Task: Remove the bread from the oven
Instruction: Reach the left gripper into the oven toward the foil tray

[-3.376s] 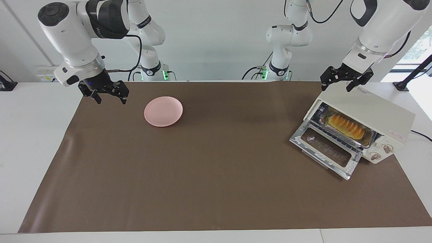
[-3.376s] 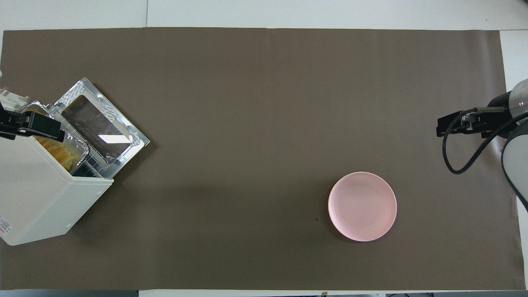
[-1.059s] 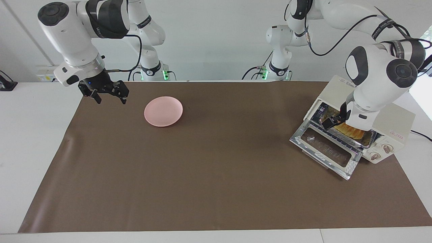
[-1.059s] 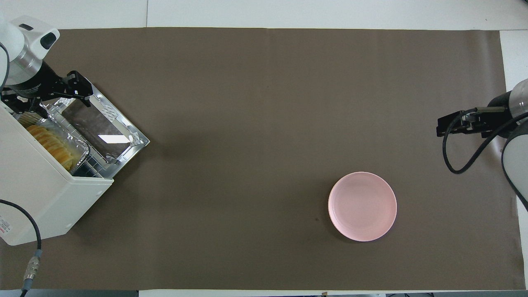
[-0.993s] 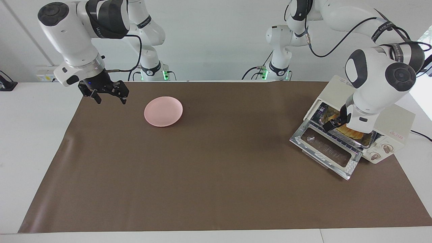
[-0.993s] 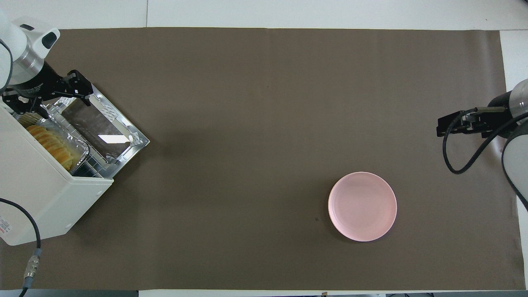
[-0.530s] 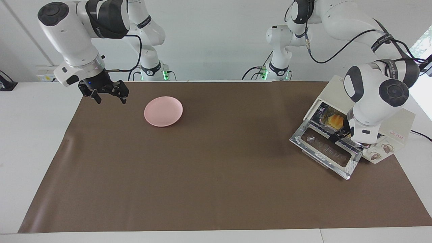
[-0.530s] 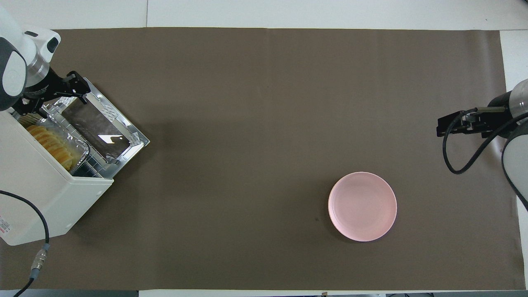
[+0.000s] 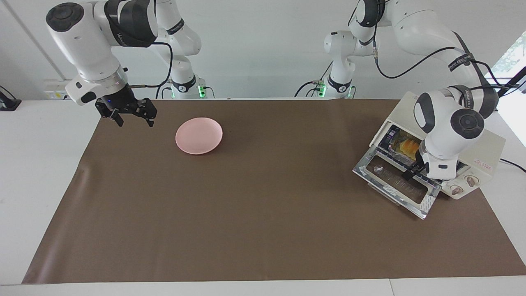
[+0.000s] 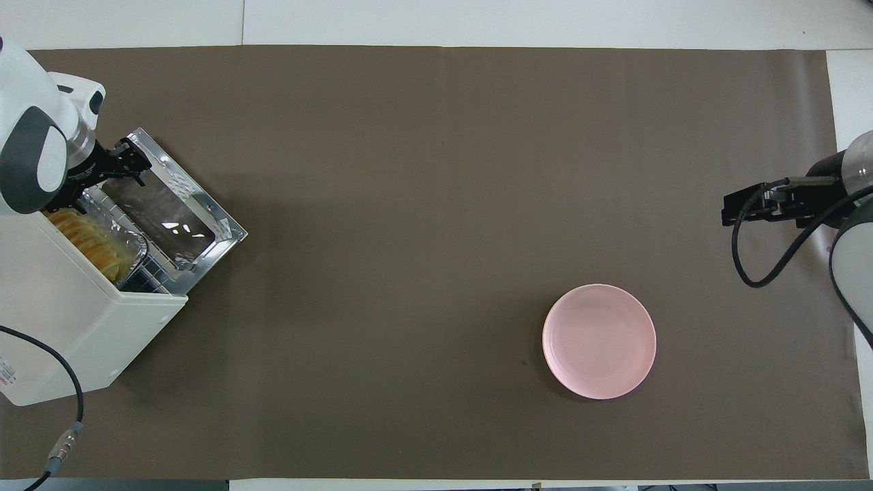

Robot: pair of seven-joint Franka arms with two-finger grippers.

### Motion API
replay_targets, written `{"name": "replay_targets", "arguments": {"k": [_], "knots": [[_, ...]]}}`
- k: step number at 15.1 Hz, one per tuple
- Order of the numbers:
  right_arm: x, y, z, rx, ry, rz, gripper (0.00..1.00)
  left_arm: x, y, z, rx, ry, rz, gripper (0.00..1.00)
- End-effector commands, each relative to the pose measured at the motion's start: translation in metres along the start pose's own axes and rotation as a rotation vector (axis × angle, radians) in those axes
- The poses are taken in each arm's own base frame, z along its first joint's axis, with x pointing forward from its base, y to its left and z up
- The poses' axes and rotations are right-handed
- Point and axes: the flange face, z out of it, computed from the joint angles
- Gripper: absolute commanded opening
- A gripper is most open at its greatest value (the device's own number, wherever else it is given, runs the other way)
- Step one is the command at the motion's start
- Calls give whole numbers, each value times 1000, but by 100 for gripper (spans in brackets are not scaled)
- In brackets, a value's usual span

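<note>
My left jaws [image 9: 415,172] hang spread, empty, over the dropped glass door of the cream-white boxy oven [image 9: 483,146]. Ridged golden loaf of bread [image 10: 85,235] sits just inside, w/ foil tray. Right jaws [image 9: 130,117] wait spread, beside pink round plate [image 9: 199,135].

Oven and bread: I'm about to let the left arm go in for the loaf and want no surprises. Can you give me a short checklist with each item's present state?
1. Oven door is folded down flat: ok.
2. Bread is in the foil tray on the rack: ok.
3. Left tool is over the open door at the oven mouth, open and empty: ok.
4. Left tool is lined up on the loaf: cannot tell, the arm hides it.
5. Pink plate is bare: ok.
6. Right tool waits open above the mat's edge, beside the plate: ok.
</note>
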Motion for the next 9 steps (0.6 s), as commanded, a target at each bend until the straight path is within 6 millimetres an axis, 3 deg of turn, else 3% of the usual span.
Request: {"name": "replay_targets", "arguments": {"k": [1, 3, 4, 6, 7, 9], "knots": [[-2, 3, -4, -16, 4, -5, 100, -14, -3, 6, 8, 26, -49, 100], [-2, 3, -4, -16, 4, -5, 100, -14, 1, 11, 11, 26, -66, 100], [-2, 3, -4, -16, 4, -5, 100, -14, 0, 10, 10, 28, -67, 93], [-2, 3, -4, -16, 4, -5, 100, -12, -2, 11, 12, 28, -64, 44], [-2, 3, -4, -16, 4, -5, 100, -10, -6, 11, 22, 36, -58, 30], [-2, 3, -4, -16, 4, -5, 100, -11, -8, 14, 36, 25, -47, 25]]}}
